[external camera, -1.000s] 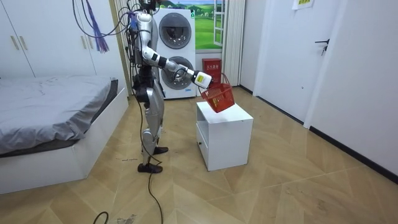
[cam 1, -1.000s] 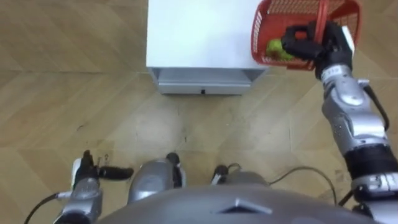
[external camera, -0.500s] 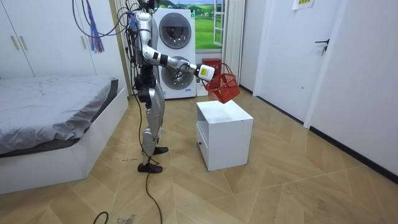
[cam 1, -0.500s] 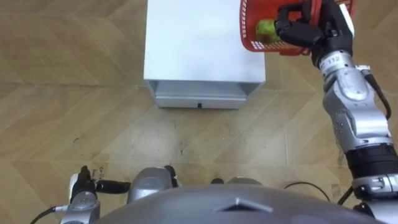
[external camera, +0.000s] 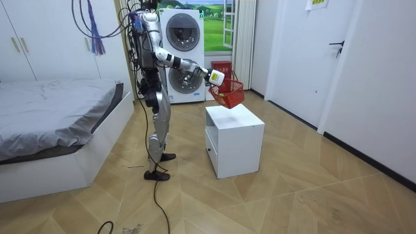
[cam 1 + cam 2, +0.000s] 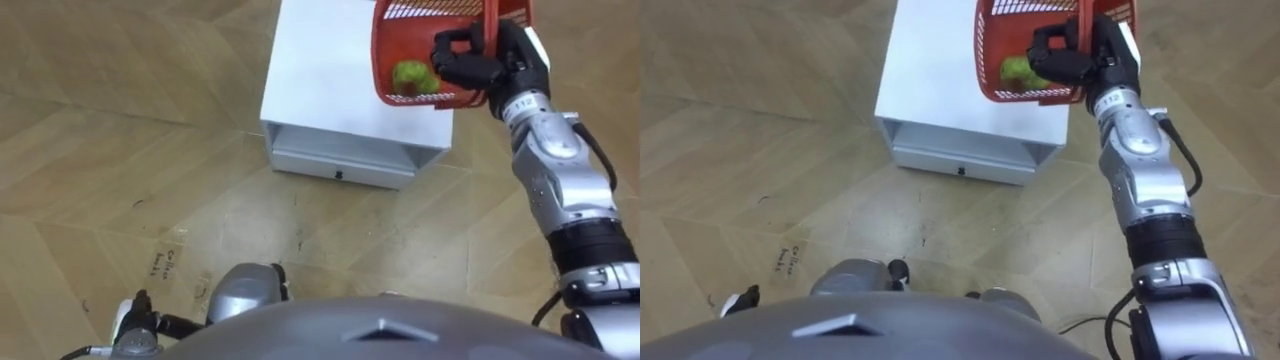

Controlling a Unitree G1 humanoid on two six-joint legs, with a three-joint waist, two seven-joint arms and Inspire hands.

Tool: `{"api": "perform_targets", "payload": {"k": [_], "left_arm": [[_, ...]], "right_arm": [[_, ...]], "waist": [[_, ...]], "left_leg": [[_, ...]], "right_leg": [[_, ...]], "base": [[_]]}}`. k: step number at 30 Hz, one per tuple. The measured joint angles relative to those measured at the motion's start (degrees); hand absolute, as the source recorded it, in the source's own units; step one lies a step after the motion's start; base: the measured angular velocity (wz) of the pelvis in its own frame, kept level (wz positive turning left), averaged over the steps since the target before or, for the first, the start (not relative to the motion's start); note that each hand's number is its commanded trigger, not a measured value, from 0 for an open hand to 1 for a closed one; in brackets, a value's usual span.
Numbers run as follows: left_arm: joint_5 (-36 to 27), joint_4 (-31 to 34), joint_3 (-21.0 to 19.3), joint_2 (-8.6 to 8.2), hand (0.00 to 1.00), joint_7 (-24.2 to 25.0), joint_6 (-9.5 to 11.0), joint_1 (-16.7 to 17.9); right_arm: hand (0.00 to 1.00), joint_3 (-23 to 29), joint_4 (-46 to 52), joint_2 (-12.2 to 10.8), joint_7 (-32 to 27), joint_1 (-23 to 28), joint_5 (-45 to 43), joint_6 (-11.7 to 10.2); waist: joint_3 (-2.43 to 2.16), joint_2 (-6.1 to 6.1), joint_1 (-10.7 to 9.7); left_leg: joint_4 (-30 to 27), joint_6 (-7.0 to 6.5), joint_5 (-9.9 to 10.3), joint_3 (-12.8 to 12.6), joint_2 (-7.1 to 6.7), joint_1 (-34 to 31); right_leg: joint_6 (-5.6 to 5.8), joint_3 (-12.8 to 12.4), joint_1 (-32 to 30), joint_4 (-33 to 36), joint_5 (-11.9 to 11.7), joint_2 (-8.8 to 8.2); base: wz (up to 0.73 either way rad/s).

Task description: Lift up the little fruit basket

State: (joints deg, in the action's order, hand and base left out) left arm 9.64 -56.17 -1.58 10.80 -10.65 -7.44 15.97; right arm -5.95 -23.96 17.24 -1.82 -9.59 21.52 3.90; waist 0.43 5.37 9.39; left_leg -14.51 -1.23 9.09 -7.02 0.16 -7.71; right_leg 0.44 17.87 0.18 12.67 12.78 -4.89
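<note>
Wood-floor bedroom, bed [image 5: 52,107] on the room view's left, washing machine [image 5: 188,32] at the back. Robot stood beside a white cabinet [image 6: 320,90]. Right hand [image 6: 480,62] was curled tight round the handle [image 6: 492,12] of the red fruit basket [image 6: 400,45]. The basket hung in the air above the cabinet top, not touching it and a bit tilted. 1 green fruit [image 6: 410,76] lay inside, against the low side. Left hand [image 6: 135,328] was low by the robot's side, open. Judgement: stiff plastic mesh, light, small load, but the fruit is loose and could roll. The handle looked like the right hold; keep the basket level.
</note>
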Motion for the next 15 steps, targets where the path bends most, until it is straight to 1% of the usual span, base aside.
{"api": "perform_targets", "payload": {"k": [3,4,5,8,10,12,14,15], "left_arm": [[0.11,0.01,0.0,0.0,0.0,0.23,-0.5,0.01],[0.05,-0.05,0.0,0.0,0.0,0.51,-0.9,0.0],[0.04,-0.07,-0.01,0.0,0.0,1.14,-1.06,0.02],[0.07,0.03,0.0,0.01,0.0,2.2,-1.42,-0.09],[0.11,0.01,0.02,0.01,0.0,2.86,-1.44,-0.09],[0.11,-0.06,0.04,0.02,0.0,3.59,-2.08,-0.2],[0.1,-0.14,0.06,0.02,0.0,4.08,-2.34,-0.39],[0.11,-0.18,0.06,0.02,0.0,4.59,-2.49,-0.43]], "right_arm": [[1.0,-0.12,-0.77,0.0,-0.05,-1.09,0.59,0.14],[1.0,-0.19,-0.76,0.0,-0.07,-1.91,1.26,0.56],[1.0,-0.19,-0.78,0.0,-0.13,-2.88,2.13,0.88],[1.0,-0.32,-1.25,-0.01,-0.67,-4.99,3.41,0.94],[1.0,-0.57,-2.92,-0.12,-0.87,-6.49,3.39,0.94],[1.0,-1.32,-5.97,-0.33,-1.34,-7.81,3.39,0.94],[1.0,-1.97,-8.2,-0.67,-1.69,-8.61,3.21,0.98],[1.0,-1.97,-10.33,-1.29,-1.8,-9.52,3.2,1.06]], "waist": [[0.05,-0.08,0.54],[0.06,-0.09,0.64],[0.11,-0.15,0.75],[0.29,-0.45,0.77],[0.37,-0.61,1.21],[0.46,-0.88,2.16],[0.5,-1.11,2.15],[0.51,-1.15,2.21]], "left_leg": [[-0.02,-0.01,-0.01,0.79,-0.17,-0.21],[-0.17,-0.02,-0.01,1.08,-0.21,-0.6],[-0.36,-0.02,-0.01,1.25,-0.21,-1.02],[-1.03,-0.02,-0.01,2.36,-0.39,-2.27],[-1.24,-0.05,-0.03,2.57,-0.8,-2.72],[-1.32,-0.06,-0.04,2.84,-0.88,-2.92],[-1.97,-0.06,-0.04,3.62,-0.88,-4.02],[-2.33,-0.06,-0.04,4.11,-0.87,-4.73]], "right_leg": [[0.03,0.76,0.1,-0.02,0.01,-0.05],[0.03,1.17,-0.05,-0.02,0.02,-0.09],[0.03,1.48,-0.34,-0.03,0.02,-0.09],[0.04,2.81,-0.79,-0.01,0.02,-0.09],[0.17,3.0,-1.0,-0.01,0.1,-0.11],[0.24,3.42,-1.01,0.0,0.14,-0.18],[0.24,4.38,-1.38,0.01,0.14,-0.22],[0.24,4.49,-1.79,0.04,0.15,-0.25]], "base": [[0.13],[0.13],[0.15],[0.17],[0.11],[0.07],[0.22],[0.19]]}}
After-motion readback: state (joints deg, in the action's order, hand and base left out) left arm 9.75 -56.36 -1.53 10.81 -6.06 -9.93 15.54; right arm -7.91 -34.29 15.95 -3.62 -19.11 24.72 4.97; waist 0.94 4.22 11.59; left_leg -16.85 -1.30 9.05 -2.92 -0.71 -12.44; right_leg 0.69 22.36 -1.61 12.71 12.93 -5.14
